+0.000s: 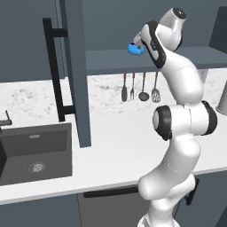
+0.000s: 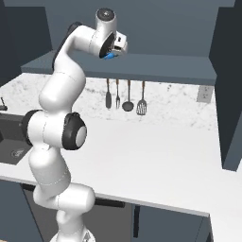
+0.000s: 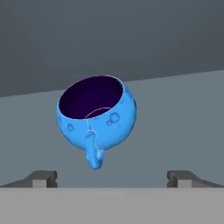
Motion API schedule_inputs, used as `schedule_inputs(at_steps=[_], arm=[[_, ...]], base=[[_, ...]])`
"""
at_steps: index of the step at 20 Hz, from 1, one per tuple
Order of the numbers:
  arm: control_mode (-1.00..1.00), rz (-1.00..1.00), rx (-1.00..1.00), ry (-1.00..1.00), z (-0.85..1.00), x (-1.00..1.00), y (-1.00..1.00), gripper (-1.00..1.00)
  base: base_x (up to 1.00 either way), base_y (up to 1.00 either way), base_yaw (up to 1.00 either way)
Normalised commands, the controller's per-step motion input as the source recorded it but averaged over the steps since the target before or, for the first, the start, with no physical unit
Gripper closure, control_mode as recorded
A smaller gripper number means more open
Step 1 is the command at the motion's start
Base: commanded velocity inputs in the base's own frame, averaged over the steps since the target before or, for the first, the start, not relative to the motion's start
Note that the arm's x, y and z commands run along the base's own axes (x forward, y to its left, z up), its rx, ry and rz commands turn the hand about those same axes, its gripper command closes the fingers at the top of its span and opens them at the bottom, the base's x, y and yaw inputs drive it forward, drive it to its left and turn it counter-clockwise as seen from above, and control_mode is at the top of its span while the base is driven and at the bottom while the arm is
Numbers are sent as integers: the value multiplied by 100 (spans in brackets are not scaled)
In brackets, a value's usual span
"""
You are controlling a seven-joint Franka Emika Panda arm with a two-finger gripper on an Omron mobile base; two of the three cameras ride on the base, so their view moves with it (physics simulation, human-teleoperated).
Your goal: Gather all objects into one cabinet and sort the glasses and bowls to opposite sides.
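A small bright-blue vessel with a dark inside and a little handle stands on the floor of the open dark slate-blue cabinet. Its handle points toward my gripper. The gripper is open, its fingertips spread wide and stopped short of the vessel, holding nothing. From the left base view the blue vessel peeks out just left of the raised hand; the right base view has it under the hand. A large grey-beige canister-like object stands on the counter, cut off by the right edge.
The cabinet's open door with its long black bar handle juts out left of the arm; another door stands at the right. Utensils hang on the marble backsplash under the cabinet. A dark sink lies at the left of the white counter.
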Motion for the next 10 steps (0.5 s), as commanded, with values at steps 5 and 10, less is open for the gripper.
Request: schedule_inputs(at_steps=[5, 10], arm=[[-100, 0, 0, -10, -34, 46, 0, -100], [-100, 0, -3, -17, -22, 34, 15, -100]], base=[[0, 0, 0], [0, 0, 0]])
